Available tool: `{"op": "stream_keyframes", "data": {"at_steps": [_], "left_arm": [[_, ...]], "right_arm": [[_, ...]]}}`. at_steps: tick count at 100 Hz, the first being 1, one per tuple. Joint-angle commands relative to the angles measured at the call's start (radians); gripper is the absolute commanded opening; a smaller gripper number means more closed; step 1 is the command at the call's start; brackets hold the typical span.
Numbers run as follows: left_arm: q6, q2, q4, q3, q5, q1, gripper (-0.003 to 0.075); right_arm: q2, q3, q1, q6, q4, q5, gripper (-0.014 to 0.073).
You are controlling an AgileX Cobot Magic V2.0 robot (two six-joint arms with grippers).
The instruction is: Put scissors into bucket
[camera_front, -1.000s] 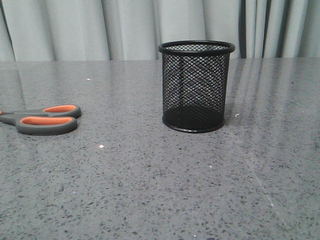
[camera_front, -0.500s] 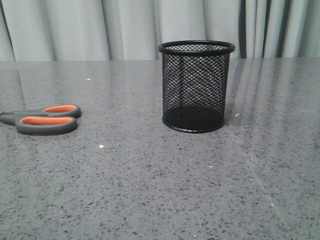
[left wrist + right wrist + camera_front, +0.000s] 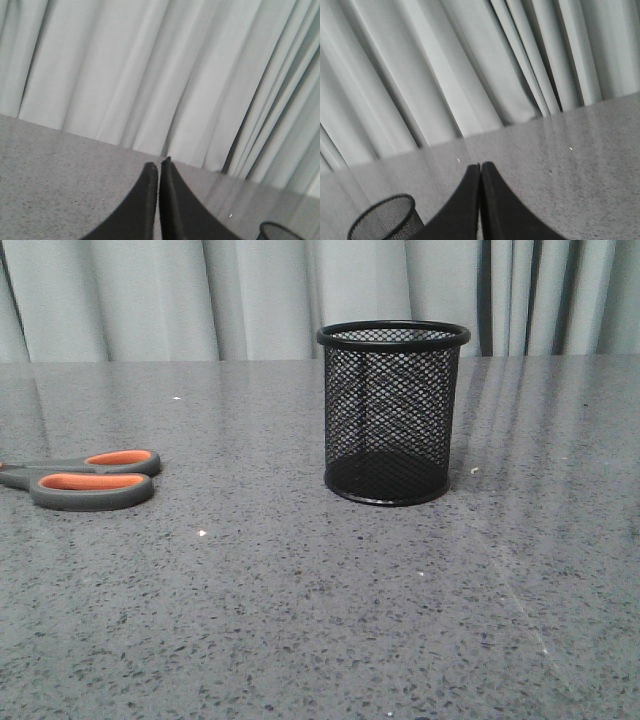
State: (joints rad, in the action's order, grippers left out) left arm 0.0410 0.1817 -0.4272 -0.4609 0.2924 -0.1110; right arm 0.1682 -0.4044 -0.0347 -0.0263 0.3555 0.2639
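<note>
The scissors [image 3: 85, 478] lie flat at the left edge of the front view, grey handles with orange-lined loops showing, blades cut off by the frame. The bucket [image 3: 392, 412], a black wire-mesh cup, stands upright near the table's middle and looks empty. Its rim also shows in the left wrist view [image 3: 282, 231] and in the right wrist view [image 3: 385, 219]. My left gripper [image 3: 159, 164] is shut and empty, held above the table. My right gripper [image 3: 480, 165] is shut and empty, also above the table. Neither gripper shows in the front view.
The grey speckled table [image 3: 300, 600] runs back to pale pleated curtains [image 3: 250, 295]. A few small white specks [image 3: 201, 533] lie on the surface.
</note>
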Motion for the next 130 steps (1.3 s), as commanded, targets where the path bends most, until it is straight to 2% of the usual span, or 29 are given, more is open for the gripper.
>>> {"op": "stream_keyframes", "data": {"at_steps": [1,16,31,48,72,90,99,104,108,114,119,124,130], "left_arm": [[0.009,0.133,0.105,-0.145,0.062,0.002,-0.002],[0.11,0.338,0.143,-0.335,0.254,0.002,-0.002],[0.133,0.479,0.143,-0.463,0.363,0.002,-0.002],[0.135,0.55,0.143,-0.514,0.398,0.002,-0.002],[0.18,0.654,0.143,-0.598,0.586,0.002,-0.002],[0.221,0.709,0.144,-0.658,0.684,0.002,-0.0018],[0.286,0.719,0.142,-0.678,0.717,0.002,-0.0012],[0.341,0.72,0.142,-0.685,0.727,0.002,0.0025],[0.365,0.72,0.137,-0.689,0.727,0.002,0.0066],[0.409,0.72,0.127,-0.697,0.737,0.002,0.0171],[0.43,0.72,0.125,-0.703,0.742,0.002,0.0276],[0.455,0.72,0.125,-0.705,0.749,0.002,0.0386],[0.499,0.72,0.124,-0.705,0.758,0.002,0.0489]], "right_arm": [[0.145,-0.149,0.009,-0.008,-0.078,0.05,-0.0045],[0.353,-0.331,0.009,-0.033,-0.111,0.16,-0.0045],[0.473,-0.425,0.009,-0.064,-0.111,0.193,-0.0045],[0.547,-0.463,0.009,-0.073,-0.111,0.235,-0.0045],[0.676,-0.583,0.009,-0.15,-0.111,0.466,-0.0045],[0.715,-0.631,0.009,-0.157,-0.108,0.512,-0.0043],[0.723,-0.648,0.009,-0.167,-0.108,0.546,0.0015],[0.727,-0.658,0.009,-0.173,-0.108,0.564,0.0103],[0.73,-0.66,0.009,-0.173,-0.106,0.574,0.0206],[0.733,-0.66,0.009,-0.175,-0.101,0.578,0.0387],[0.733,-0.66,0.009,-0.175,-0.099,0.58,0.0498],[0.733,-0.66,0.009,-0.175,-0.094,0.58,0.0557],[0.733,-0.66,0.009,-0.175,-0.094,0.582,0.0554]]}}
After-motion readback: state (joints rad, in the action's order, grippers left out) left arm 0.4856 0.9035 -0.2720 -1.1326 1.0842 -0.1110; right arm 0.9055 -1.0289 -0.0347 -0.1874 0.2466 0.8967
